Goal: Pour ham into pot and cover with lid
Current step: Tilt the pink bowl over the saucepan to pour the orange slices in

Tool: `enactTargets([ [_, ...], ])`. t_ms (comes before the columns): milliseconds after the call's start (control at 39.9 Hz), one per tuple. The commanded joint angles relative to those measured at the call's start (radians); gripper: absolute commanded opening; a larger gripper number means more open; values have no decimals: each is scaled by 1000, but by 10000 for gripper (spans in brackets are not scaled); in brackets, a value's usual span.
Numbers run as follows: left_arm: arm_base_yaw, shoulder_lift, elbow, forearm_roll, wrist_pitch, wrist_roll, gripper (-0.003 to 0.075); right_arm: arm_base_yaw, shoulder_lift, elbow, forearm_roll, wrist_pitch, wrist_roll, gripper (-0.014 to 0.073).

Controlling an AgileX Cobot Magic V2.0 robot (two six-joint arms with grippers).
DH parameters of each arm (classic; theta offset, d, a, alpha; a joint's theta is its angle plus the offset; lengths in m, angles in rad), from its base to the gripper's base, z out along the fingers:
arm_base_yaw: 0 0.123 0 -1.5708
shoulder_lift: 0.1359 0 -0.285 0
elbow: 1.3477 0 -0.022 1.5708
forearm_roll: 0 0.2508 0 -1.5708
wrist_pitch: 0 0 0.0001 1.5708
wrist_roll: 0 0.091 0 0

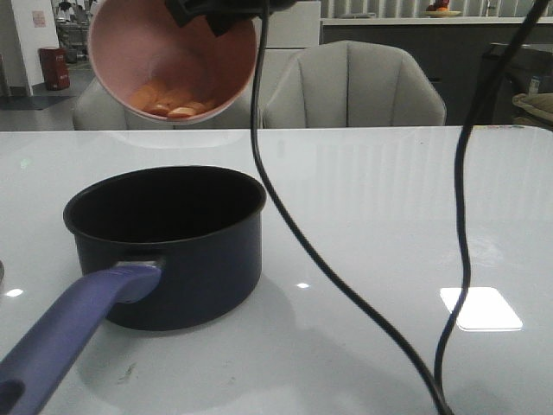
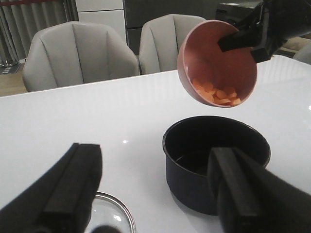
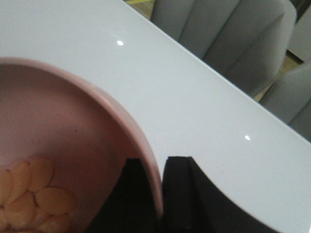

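We have the pink bowl (image 1: 173, 60) tipped steeply above the pot (image 1: 168, 246), its rim pinched between the fingers of our right end effector (image 3: 163, 194). The ham slices (image 2: 216, 93) sit heaped against the bowl's lower lip; none show inside the pot's black interior. Thin, light and probably a little tacky, they may cling to the wall instead of sliding, so we judge that a steeper tilt or a small shake will be needed.

Our left end effector (image 2: 153, 187) hangs spread and empty near the pot, with the glass lid (image 2: 109, 216) on the white counter (image 1: 389, 190) below it. The lid looks rigid, smooth and breakable; we cannot see its knob clearly, but that would be the sensible grip, since the steel rim offers little purchase.
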Motion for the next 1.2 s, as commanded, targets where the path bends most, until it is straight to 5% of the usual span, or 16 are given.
enactTargets([
  [0,-7,13,-25,-10,-82,-1,502,-14,-47,-32,165,-118,-184,141],
  [501,-7,13,-25,-10,-82,-1,502,-14,-30,140,735,-513,-678,141],
  [652,-7,13,-25,-10,-82,-1,502,-14,-30,208,789,-672,-763,141],
  [953,-7,13,-25,-10,-82,-1,502,-31,-12,358,839,-1228,-935,141],
  [1178,-7,13,-25,-10,-82,-1,502,-54,59,357,840,-1358,-1114,141],
])
